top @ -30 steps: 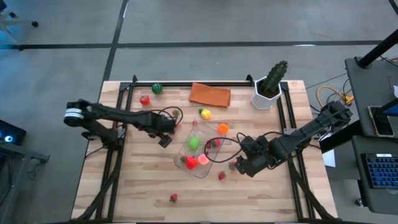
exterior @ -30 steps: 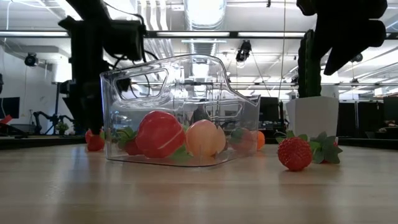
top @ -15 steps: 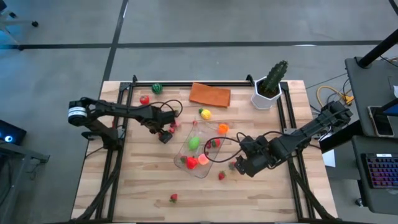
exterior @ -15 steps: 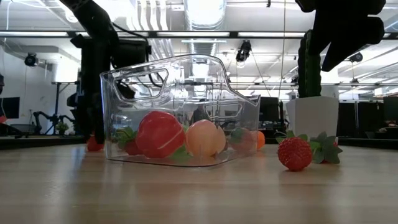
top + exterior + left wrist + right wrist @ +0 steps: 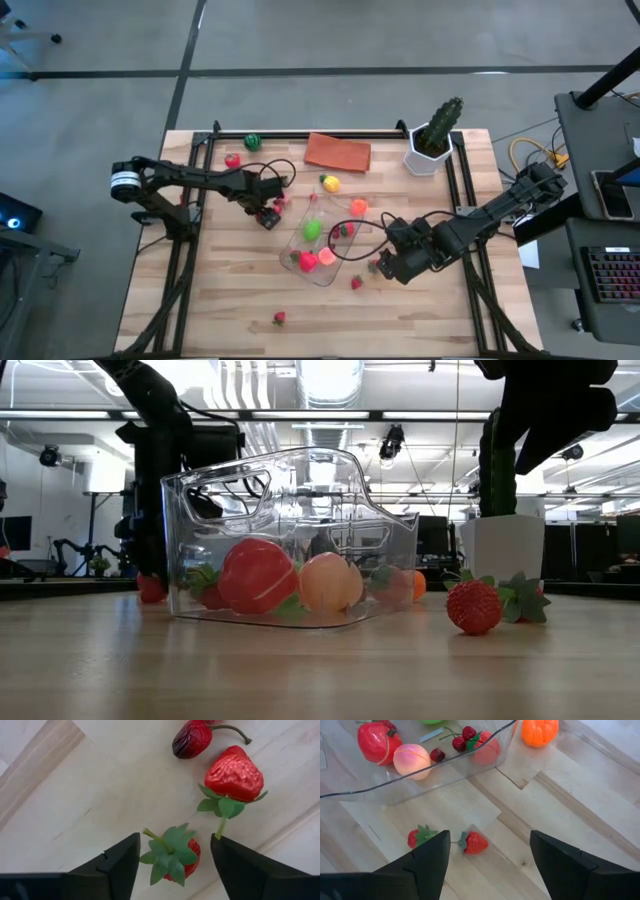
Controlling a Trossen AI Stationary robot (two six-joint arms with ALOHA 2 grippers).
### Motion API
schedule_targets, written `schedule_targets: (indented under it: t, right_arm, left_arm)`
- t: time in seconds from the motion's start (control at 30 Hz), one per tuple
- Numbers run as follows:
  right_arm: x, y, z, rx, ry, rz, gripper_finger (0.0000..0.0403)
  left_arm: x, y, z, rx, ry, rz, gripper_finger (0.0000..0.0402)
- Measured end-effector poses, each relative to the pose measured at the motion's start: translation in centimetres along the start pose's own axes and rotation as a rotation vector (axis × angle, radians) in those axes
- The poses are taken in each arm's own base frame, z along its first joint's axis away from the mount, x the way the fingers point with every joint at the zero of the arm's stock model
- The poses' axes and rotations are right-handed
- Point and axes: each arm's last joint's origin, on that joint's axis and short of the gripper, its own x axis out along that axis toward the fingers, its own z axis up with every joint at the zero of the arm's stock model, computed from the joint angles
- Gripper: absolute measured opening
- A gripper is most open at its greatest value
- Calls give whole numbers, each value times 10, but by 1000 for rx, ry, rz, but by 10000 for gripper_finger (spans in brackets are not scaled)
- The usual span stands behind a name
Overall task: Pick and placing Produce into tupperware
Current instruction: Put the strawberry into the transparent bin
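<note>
The clear tupperware (image 5: pixel 322 240) lies mid-table with a red fruit (image 5: pixel 257 575), a peach (image 5: pixel 330 582), a green piece and cherries inside. My left gripper (image 5: pixel 268 215) points down just off its far left side. It is open, with one finger on each side of a small strawberry (image 5: pixel 175 860) that lies on the wood. A second strawberry (image 5: pixel 234 772) and a dark red stalked fruit (image 5: pixel 192 742) lie just beyond. My right gripper (image 5: pixel 385 265) hangs open above two strawberries (image 5: pixel 475 841) (image 5: pixel 419 838) beside the tupperware's near right side.
Loose produce: a yellow piece (image 5: pixel 329 184), an orange one (image 5: pixel 358 206), a red one (image 5: pixel 232 160), a green one (image 5: pixel 252 142), and a strawberry (image 5: pixel 279 318) near the front edge. An orange cloth (image 5: pixel 338 152) and a potted cactus (image 5: pixel 435 135) stand at the back.
My left gripper has sunk toward the table beside the tupperware and now stands low over the strawberry there. My right gripper has kept still. Nothing on the table has moved.
</note>
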Motion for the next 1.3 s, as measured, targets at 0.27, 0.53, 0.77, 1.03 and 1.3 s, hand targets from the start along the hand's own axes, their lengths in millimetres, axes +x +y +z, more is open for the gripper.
schedule_targets:
  t: [0.27,0.53,0.77,1.03,1.3]
  right_arm:
    - [0,0,0,10,0,0,265]
    - [0,0,0,19,0,0,266]
    - [0,0,0,19,0,0,264]
    - [0,0,0,26,0,0,267]
    - [0,0,0,25,0,0,265]
  left_arm:
    - [4,3,-5,-1,33,18,188]
    - [6,4,-8,-1,51,6,184]
    - [6,4,-8,0,49,3,169]
    - [5,4,-8,7,48,-5,115]
    - [-61,-6,-5,31,-164,-212,135]
